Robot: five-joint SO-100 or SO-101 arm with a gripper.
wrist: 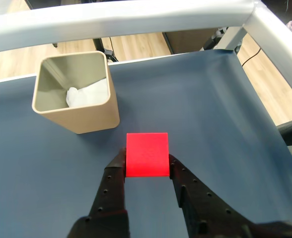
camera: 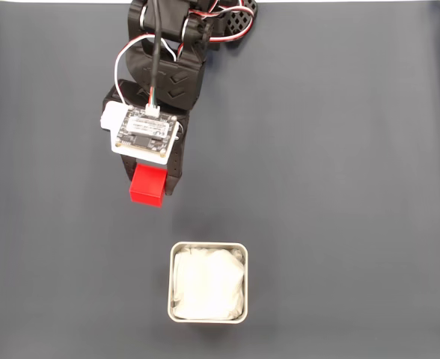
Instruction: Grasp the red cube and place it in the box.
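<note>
So your hand (wrist: 147,166) is clamped on the red cube (wrist: 146,154), one black finger (wrist: 117,171) pressed on its left face and the other on its right in the wrist view. The jaws are only as wide as the cube itself, nothing else in them. I can't tell for sure whether the cube is lifted off the tabletop (wrist: 210,114) or just skimming it.

In the fixed view, going left to right, you've got the cube (camera: 148,185) poking out below the hand, and then the box (camera: 208,282) sitting a bit to the right and further down the frame, well apart from the cube. That's the bit your next move hangs on: the box lies ahead of the hand and slightly off to one side. In the wrist view it shows up ahead and to the left (wrist: 76,91), so watch which camera you steer by.

The cube has no long axis to worry about. It sits nearly square to the fingers, top face flat towards the wrist camera. The box stands upright, mouth open, white lining inside.
</note>
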